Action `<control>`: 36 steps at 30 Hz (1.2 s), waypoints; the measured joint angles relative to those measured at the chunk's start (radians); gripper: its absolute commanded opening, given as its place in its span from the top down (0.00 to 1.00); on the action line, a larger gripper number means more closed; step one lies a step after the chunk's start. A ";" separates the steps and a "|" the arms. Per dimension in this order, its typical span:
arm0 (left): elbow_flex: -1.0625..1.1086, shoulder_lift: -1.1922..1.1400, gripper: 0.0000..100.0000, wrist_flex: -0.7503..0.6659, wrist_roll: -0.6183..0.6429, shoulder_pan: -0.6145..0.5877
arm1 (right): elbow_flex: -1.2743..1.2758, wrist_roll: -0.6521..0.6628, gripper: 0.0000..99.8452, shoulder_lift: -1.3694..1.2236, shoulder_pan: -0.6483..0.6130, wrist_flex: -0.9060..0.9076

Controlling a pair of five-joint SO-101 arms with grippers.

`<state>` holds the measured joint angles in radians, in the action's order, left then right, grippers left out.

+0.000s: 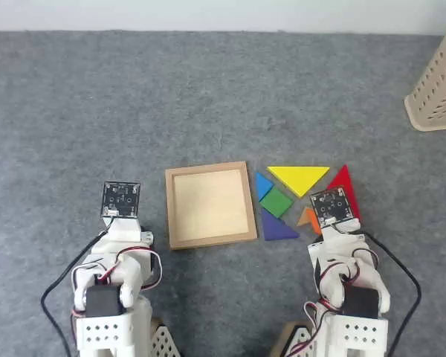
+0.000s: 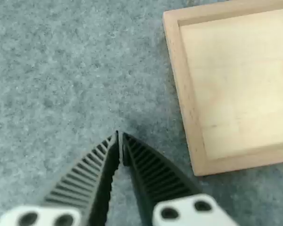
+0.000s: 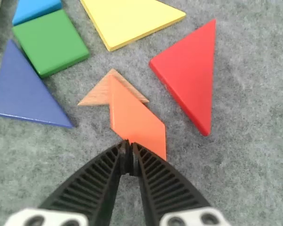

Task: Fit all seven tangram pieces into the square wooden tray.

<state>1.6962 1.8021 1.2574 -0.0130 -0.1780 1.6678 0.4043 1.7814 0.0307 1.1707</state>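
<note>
Tray [image 1: 170,208]: pale, plain wood. Yellow triangle [image 3: 127,19]. Red triangle [image 3: 191,70]. Light blue piece [image 3: 35,9]. Green square [image 3: 49,42]. Dark blue triangle [image 3: 21,94]. Orange parallelogram [image 3: 137,122]. Small triangle [image 3: 101,92]: bare wood. Mat [image 1: 97,111]: mottled grey. Basket [image 1: 438,89]: cream, slotted. Left gripper [image 2: 119,139] and right gripper [image 3: 128,145]: black, ribbed, white mounts.

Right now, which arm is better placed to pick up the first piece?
Right. The right gripper, shut, is at the orange piece; the left gripper is over carpet on the tray's other side.

The left arm [image 1: 126,232] and right arm [image 1: 338,249] are white, with black servos [image 1: 102,301], black cables [image 1: 44,303] and ribbed black fingers [image 2: 92,174].
</note>
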 measured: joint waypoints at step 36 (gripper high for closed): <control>0.000 0.000 0.99 0.000 0.000 0.000 | -0.776 0.075 0.81 -0.697 0.110 0.104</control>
<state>1.6962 1.8021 1.2574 -0.0130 -0.1780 0.8915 0.4795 1.0848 0.1412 1.2750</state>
